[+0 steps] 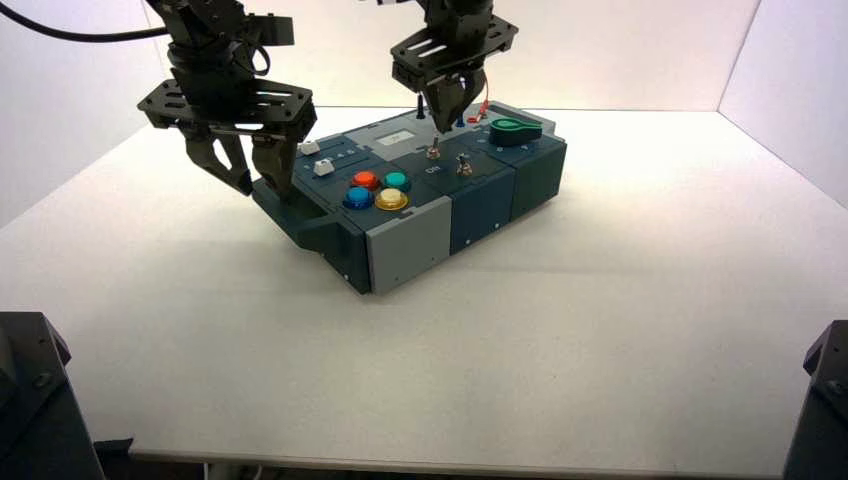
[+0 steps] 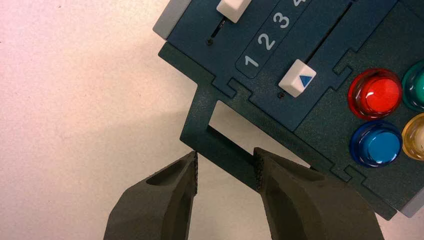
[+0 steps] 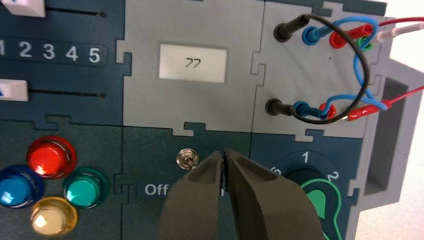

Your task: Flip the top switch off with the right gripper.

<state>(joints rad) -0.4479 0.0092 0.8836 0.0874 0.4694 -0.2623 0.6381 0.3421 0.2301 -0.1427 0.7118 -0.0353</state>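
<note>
The top switch [image 3: 187, 160] is a small silvery toggle on the dark blue panel, with white "Off" lettering [image 3: 156, 189] below it. In the high view it [image 1: 434, 151] stands beside its twin toggle [image 1: 463, 166]. My right gripper [image 3: 224, 152] is shut and empty, its tips just beside the top switch and apart from it. In the high view it [image 1: 447, 108] hangs above the box's far middle. My left gripper [image 2: 225, 160] is open at the box's left corner, and one finger [image 2: 260, 167] touches the dark blue handle bar [image 2: 227, 147].
Red [image 3: 51, 156], blue [image 3: 17, 185], green [image 3: 84, 186] and yellow [image 3: 54, 215] buttons sit left of the switch. A small display [image 3: 193, 62], plugged wires [image 3: 345, 75] and a green knob [image 1: 515, 128] lie beyond. Two white sliders [image 2: 297, 78] are near my left gripper.
</note>
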